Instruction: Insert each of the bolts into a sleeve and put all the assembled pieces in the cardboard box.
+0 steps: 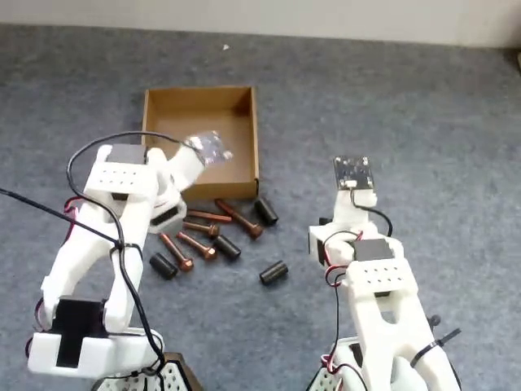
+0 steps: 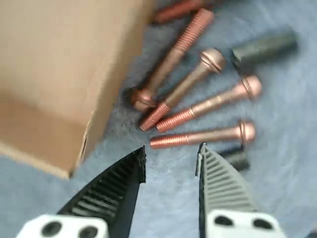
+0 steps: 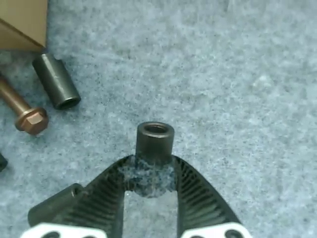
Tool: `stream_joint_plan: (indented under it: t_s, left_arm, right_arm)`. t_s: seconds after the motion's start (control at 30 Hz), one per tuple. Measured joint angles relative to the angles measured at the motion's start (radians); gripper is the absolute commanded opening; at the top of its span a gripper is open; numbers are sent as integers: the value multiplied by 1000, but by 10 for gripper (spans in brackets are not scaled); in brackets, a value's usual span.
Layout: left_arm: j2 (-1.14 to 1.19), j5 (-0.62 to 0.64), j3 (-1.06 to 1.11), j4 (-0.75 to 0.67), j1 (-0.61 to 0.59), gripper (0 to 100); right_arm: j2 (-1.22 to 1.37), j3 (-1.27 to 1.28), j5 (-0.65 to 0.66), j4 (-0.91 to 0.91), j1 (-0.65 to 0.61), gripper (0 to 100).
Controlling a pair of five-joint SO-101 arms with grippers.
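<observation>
Several copper bolts lie in a loose fan on the grey carpet in front of the cardboard box [image 1: 199, 134]. My left gripper [image 2: 171, 153] hangs open just above the nearest bolt [image 2: 198, 136], touching nothing, with the box wall [image 2: 59, 74] beside it. A black sleeve [image 2: 265, 47] lies past the bolt heads and another [image 2: 234, 158] by one finger. My right gripper [image 3: 153, 161] is shut on a black sleeve [image 3: 155, 141] with its open bore facing away from the fingers. A second sleeve [image 3: 56, 81] and a bolt head [image 3: 29, 119] lie beyond it near the box corner [image 3: 22, 22].
In the high view loose sleeves lie at the box's front corner [image 1: 266, 212], among the bolts [image 1: 227, 247], near the left arm [image 1: 163, 265] and between the arms [image 1: 274, 272]. Open carpet stretches to the right and far side.
</observation>
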Motion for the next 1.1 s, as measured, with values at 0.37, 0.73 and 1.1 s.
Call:
stream_joint_plan:
  t_s: [0.37, 0.73, 1.1]
  left_arm:
    - [5, -384, 72, 18, -8, 172]
    - [5, -391, 170, 14, 5, 172]
    - [-6, -394, 264, -181, 74, 172]
  right_arm:
    - [0, 0, 0, 0, 0, 5]
    - [0, 0, 0, 0, 5, 5]
    - [0, 0, 0, 0, 5, 5]
